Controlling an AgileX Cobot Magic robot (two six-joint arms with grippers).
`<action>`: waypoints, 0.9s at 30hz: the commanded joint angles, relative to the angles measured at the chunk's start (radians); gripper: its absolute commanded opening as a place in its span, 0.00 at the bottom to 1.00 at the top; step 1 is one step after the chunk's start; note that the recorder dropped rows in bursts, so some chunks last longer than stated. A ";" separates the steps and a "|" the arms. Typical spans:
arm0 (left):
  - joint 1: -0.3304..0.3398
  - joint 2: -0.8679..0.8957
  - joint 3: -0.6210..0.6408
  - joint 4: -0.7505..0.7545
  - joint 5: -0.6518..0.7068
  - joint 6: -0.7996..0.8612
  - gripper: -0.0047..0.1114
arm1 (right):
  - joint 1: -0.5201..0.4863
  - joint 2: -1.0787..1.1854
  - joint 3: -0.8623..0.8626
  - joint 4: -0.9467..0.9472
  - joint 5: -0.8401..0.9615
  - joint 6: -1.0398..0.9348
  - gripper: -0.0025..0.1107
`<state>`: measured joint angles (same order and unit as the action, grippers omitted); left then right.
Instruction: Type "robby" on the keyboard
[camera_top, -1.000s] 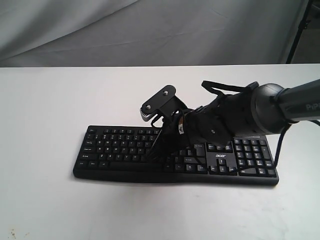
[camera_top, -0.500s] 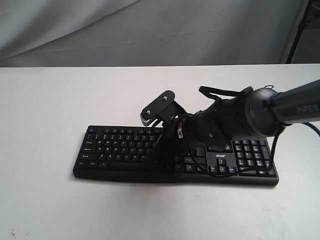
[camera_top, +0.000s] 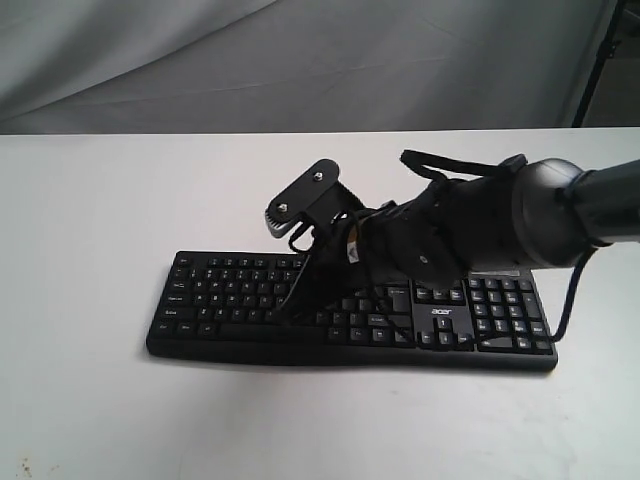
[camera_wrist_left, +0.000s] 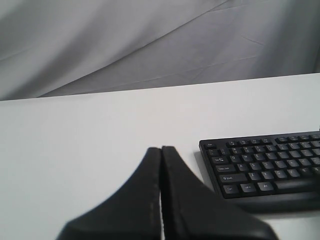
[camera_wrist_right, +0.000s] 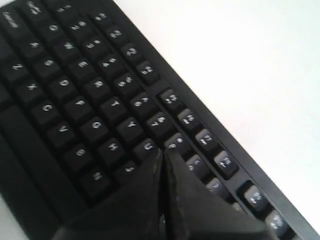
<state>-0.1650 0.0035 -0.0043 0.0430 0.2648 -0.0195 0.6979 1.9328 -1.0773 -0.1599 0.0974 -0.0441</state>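
Note:
The black keyboard (camera_top: 225, 295) lies flat on the white table (camera_top: 100, 220), its number pad and "acer" logo (camera_top: 443, 312) toward the right. My right gripper (camera_top: 289, 307) reaches in from the right and slants down over the letter keys. In the right wrist view the right gripper (camera_wrist_right: 162, 152) is shut, its tip at the U key (camera_wrist_right: 148, 146) and the digit key beside it on the keyboard (camera_wrist_right: 75, 85). Contact with a key cannot be told. My left gripper (camera_wrist_left: 161, 149) is shut over bare table beside the keyboard's (camera_wrist_left: 265, 170) Esc end, and is outside the exterior view.
A grey cloth backdrop (camera_top: 300, 60) hangs behind the table. A dark stand leg (camera_top: 598, 60) rises at the far right. The right arm's thick body (camera_top: 500, 225) and its cable (camera_top: 570, 290) cover the keyboard's middle and right parts.
The right gripper first shifted right and lower along the keyboard, then swung back left, its tip now over keys further left and higher up the rows. The keyboard has not moved.

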 joint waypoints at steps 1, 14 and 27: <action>-0.006 -0.003 0.004 0.005 -0.007 -0.003 0.04 | 0.063 0.009 -0.044 0.012 0.046 -0.011 0.02; -0.006 -0.003 0.004 0.005 -0.007 -0.003 0.04 | 0.095 0.063 -0.087 0.020 0.040 -0.011 0.02; -0.006 -0.003 0.004 0.005 -0.007 -0.003 0.04 | 0.109 0.110 -0.087 0.029 -0.001 -0.011 0.02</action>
<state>-0.1650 0.0035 -0.0043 0.0430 0.2648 -0.0195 0.8068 2.0431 -1.1580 -0.1366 0.1130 -0.0500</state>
